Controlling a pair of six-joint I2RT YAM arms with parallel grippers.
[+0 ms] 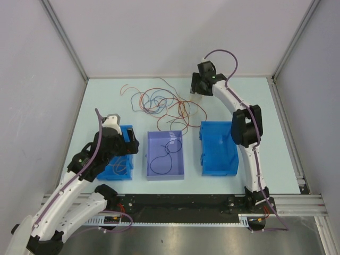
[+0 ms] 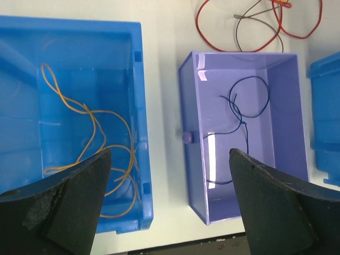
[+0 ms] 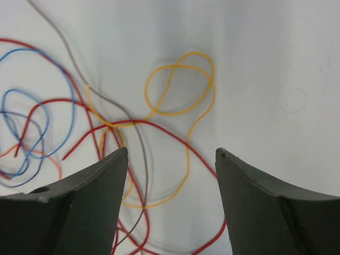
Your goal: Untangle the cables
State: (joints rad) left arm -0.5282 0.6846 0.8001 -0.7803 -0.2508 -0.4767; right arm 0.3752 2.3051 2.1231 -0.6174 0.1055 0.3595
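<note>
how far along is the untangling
Done: an orange wire lies in the left blue bin, a navy wire in the purple bin. In hand: nothing; left gripper and right gripper are open, the right above the tangle. Left: separating its red, blue, orange and grey wires.

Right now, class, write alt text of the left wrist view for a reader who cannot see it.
The left gripper, jaws open, hangs above two bins on a table: a blue bin holding a looped orange cable and a purple bin holding a dark navy cable. A red cable and a grey cable lie beyond.
</note>
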